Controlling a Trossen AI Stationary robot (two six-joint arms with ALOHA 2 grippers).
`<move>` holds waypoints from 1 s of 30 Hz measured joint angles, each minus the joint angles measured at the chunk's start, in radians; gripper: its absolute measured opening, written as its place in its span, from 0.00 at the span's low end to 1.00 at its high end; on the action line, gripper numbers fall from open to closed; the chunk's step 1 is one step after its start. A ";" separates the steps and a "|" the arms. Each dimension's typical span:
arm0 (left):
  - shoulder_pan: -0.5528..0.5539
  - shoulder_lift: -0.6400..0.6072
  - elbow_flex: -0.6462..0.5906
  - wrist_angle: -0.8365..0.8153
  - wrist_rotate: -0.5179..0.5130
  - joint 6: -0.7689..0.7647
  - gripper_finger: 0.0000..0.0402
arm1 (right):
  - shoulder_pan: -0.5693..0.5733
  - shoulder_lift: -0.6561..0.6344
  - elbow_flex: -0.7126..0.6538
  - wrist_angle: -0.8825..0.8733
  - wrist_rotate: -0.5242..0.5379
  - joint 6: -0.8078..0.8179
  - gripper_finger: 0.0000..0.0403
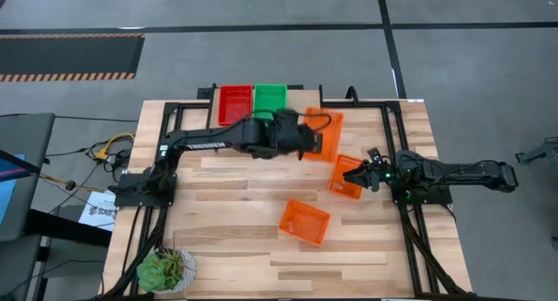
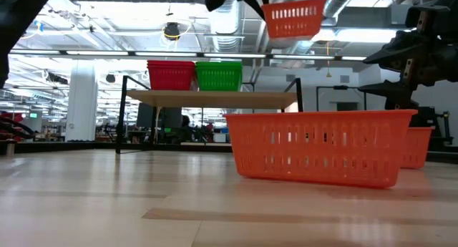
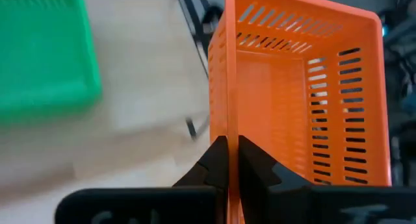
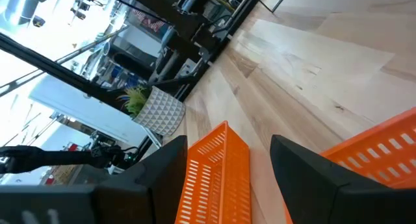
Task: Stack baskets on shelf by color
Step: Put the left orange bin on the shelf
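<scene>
From above, the left claw (image 1: 307, 142) is clamped on the rim of an orange plastic mesh basket (image 1: 324, 133), carried in the air beside the green stack at the far edge of the light wooden counter (image 1: 235, 222). A red mesh basket stack (image 1: 234, 104) and a green mesh basket stack (image 1: 269, 99) sit side by side on the low wooden shelf (image 1: 296, 105) there. The right claw (image 1: 359, 175) hangs with its fingers spread wide over a second orange basket (image 1: 345, 177) near the right side of the counter; it has hold of nothing. A third orange basket (image 1: 304, 221) lies alone nearer the front, and a potted green succulent (image 1: 163, 268) stands at the front left corner.

At counter level, the carried basket (image 2: 294, 17) hangs high above the shelf (image 2: 215, 98), slightly tilted. The red stack (image 2: 171, 74) and green stack (image 2: 219, 75) rest on the shelf top, touching. The third basket (image 2: 318, 147) fills the foreground, with the second basket (image 2: 416, 146) just behind it on the right.

From the left wrist, the left claw's (image 3: 228, 160) fingers pinch the carried basket's (image 3: 286, 100) wall from both sides, shut tight on it; the green stack (image 3: 45, 52) shows at the upper left.

From the right wrist, the right claw's (image 4: 227, 175) fingers stand well apart over the rim of the second basket (image 4: 214, 175), with the succulent (image 4: 151, 107) beyond.
</scene>
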 joint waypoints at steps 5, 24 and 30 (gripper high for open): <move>0.081 0.000 0.026 0.010 -0.021 0.074 0.00 | 0.000 0.000 0.000 0.000 0.000 -0.001 0.61; 0.281 0.073 0.025 0.086 -0.023 0.208 0.00 | 0.000 0.000 0.000 0.000 0.002 -0.001 0.61; 0.293 0.110 0.024 0.088 -0.001 0.212 0.00 | -0.001 0.000 0.000 0.001 0.003 -0.001 0.61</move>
